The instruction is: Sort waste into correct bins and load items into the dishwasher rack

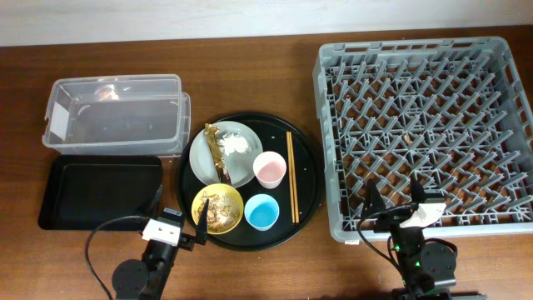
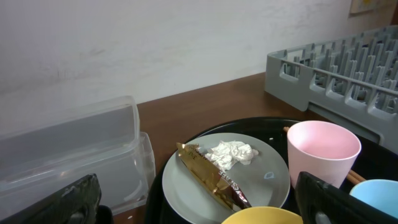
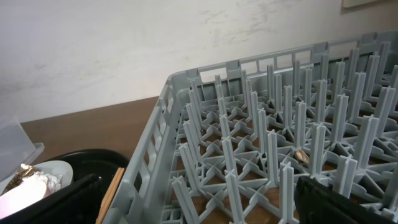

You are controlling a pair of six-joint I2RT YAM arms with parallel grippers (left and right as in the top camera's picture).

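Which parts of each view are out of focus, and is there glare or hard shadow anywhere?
Overhead: sharp, evenly lit, shadows soft; the clear tub shows pale reflections. Left wrist: the plate and brown wrapper are sharp, but the dark left fingers at the bottom corners are blurred. Right wrist: the rack is in focus; the right fingers are blurred likewise.

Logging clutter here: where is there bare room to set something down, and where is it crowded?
Free: table behind the round black tray, between clear tub and dishwasher rack; the shallow black tray; the rack itself, no dishes in it. Crowded: the round tray, packed with plate, yellow bowl, pink cup, blue cup, chopsticks.
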